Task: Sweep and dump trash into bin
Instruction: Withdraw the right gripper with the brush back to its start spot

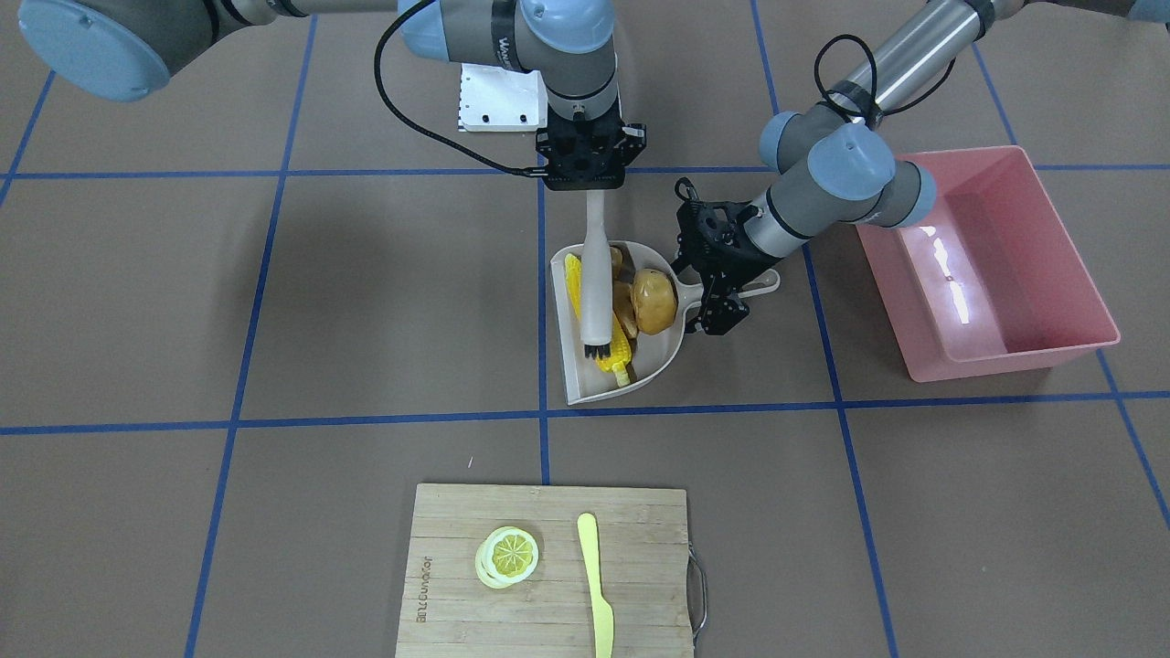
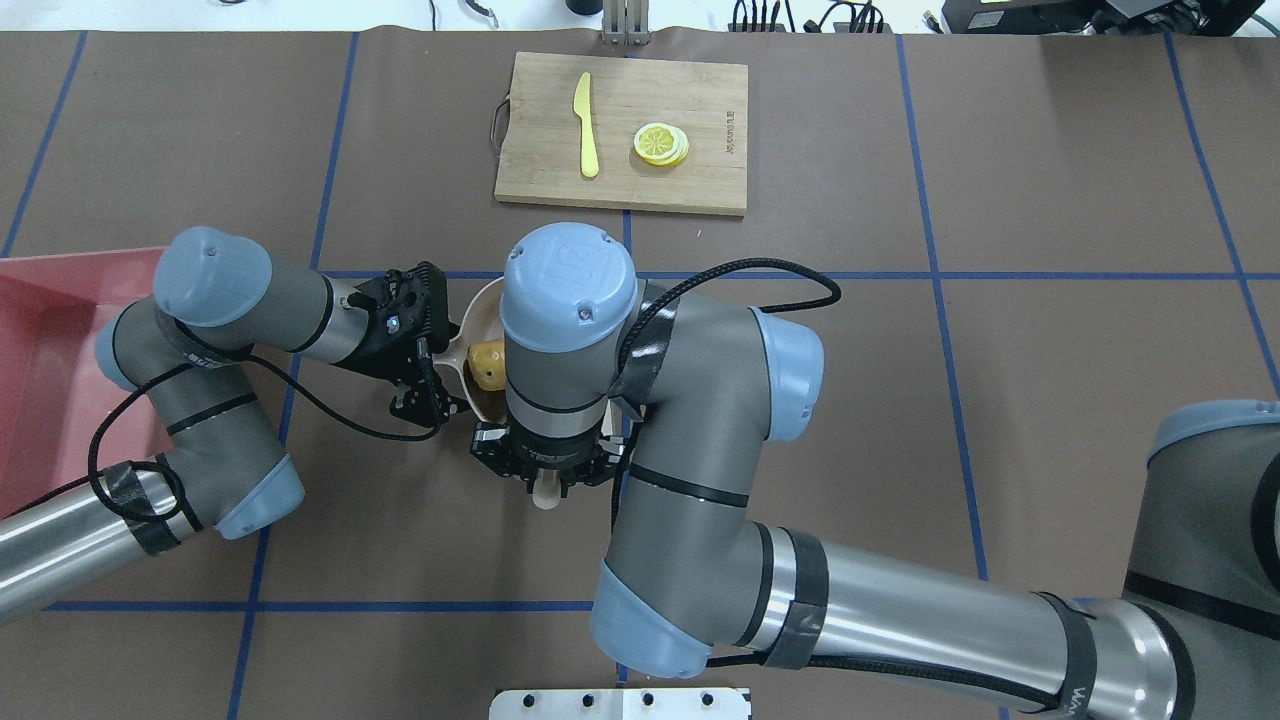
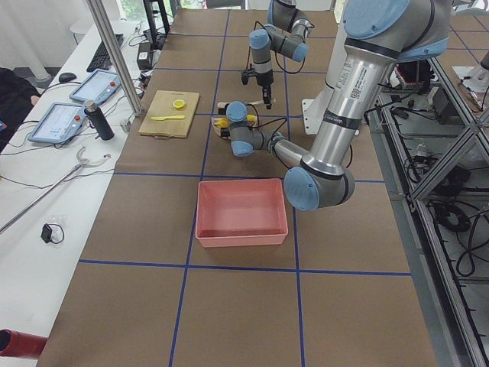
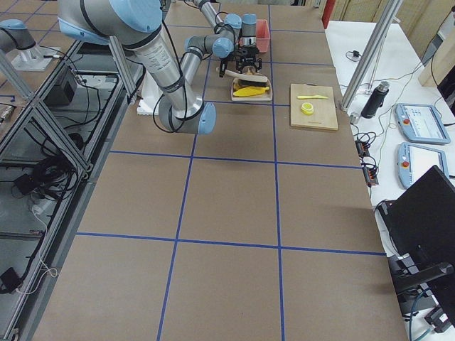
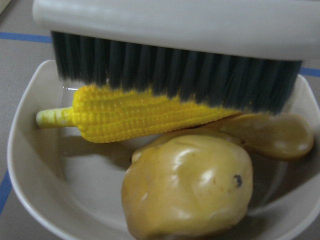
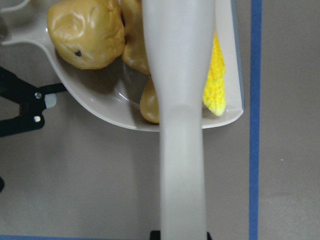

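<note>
Left wrist view: brush bristles (image 5: 175, 75) touch corn (image 5: 145, 117).

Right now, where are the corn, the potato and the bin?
corn (image 5: 150, 117): left wrist view, middle of the cob.
potato (image 5: 190, 187): left wrist view, its glossy top.
bin (image 1: 1005, 358): front-facing view, the outer wall nearest the camera.

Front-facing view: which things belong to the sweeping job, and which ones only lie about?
For the job: corn cob, ginger root, potato, dustpan, brush, pink bin.
Just lying about: cutting board, lemon slice, yellow knife.
</note>
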Available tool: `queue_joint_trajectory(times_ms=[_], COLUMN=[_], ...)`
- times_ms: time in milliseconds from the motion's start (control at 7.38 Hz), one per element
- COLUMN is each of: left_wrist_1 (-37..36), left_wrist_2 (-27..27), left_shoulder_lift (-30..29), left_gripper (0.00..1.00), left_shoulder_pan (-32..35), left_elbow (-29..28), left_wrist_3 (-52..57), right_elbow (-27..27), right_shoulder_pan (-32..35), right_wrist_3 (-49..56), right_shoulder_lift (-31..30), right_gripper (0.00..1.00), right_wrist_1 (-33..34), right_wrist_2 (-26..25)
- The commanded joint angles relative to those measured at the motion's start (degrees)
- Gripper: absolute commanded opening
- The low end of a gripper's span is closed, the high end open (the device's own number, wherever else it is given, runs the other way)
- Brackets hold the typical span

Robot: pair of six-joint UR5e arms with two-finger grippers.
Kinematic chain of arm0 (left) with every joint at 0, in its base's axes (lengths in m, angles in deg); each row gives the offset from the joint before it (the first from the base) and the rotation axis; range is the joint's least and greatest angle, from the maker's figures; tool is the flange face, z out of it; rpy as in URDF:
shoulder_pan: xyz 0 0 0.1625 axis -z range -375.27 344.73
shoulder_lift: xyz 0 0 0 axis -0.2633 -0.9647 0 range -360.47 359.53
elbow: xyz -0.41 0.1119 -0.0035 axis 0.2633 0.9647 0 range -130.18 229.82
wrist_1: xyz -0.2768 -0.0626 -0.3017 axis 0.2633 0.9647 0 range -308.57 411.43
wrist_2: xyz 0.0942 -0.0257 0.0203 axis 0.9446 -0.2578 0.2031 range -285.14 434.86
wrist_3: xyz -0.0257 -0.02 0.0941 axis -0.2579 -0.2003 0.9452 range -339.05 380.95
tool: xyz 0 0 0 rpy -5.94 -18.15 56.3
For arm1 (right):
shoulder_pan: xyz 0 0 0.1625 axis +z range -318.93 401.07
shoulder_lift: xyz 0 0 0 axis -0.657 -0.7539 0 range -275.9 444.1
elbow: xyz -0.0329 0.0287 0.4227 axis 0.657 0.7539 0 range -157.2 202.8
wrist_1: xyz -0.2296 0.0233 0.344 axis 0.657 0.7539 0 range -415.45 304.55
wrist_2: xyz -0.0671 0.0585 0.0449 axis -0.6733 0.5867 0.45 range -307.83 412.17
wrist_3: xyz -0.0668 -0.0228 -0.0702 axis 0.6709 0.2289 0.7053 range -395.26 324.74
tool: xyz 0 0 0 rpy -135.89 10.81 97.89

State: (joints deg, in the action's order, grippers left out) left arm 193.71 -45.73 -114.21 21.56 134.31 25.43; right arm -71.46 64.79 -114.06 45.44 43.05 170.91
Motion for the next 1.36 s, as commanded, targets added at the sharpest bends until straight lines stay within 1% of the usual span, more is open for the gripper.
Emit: queue_joint_trajectory(times_ms=[0, 136, 271, 407, 542, 678, 814, 949, 1085, 1220], left_wrist_1=[0.1, 0.0, 0.1, 0.1, 0.1, 0.1, 0.0, 0.0, 0.0, 0.1], left_wrist_2=[-0.1, -0.1, 0.0, -0.1, -0.1, -0.1, -0.1, 0.0, 0.0, 0.0], left_shoulder_lift=[-0.1, -0.1, -0.2, -0.2, -0.1, -0.2, -0.2, -0.2, -0.2, -0.2], left_gripper=[0.94, 0.94, 0.94, 0.87, 0.76, 0.62, 0.51, 0.43, 0.35, 0.28], left_shoulder_pan=[0.0, 0.1, 0.0, 0.0, 0.0, 0.0, 0.0, 0.0, 0.0, 0.0], left_elbow=[0.1, 0.1, 0.1, 0.1, 0.1, 0.1, 0.1, 0.0, 0.0, 0.0], left_wrist_3=[-0.1, -0.2, -0.1, -0.1, -0.1, -0.1, 0.1, 0.2, 0.3, 0.4], right_elbow=[-9.0, -13.6, -17.4, -21.1, -24.1, -28.4, -29.7, -28.7, -28.5, -25.8], right_shoulder_pan=[2.6, 3.5, 5.7, 8.4, 11.9, 13.3, 16.4, 21.3, 25.3, 29.8], right_wrist_3=[3.2, 5.4, 10.4, 13.9, 17.7, 23.5, 26.1, 32.3, 35.3, 41.2], right_shoulder_lift=[-5.7, -9.4, -13.0, -18.2, -24.6, -33.0, -38.2, -43.2, -49.8, -56.4], right_gripper=[0.0, 0.0, 0.0, 0.0, 0.0, 0.0, 0.0, 0.0, 0.0, 0.0], right_wrist_1=[5.7, 8.1, 11.8, 13.6, 13.3, 13.0, 11.7, 9.2, 4.5, -3.0], right_wrist_2=[0.5, 0.5, 0.5, 0.5, 0.5, -0.1, 0.1, 0.6, 3.9, 5.9])
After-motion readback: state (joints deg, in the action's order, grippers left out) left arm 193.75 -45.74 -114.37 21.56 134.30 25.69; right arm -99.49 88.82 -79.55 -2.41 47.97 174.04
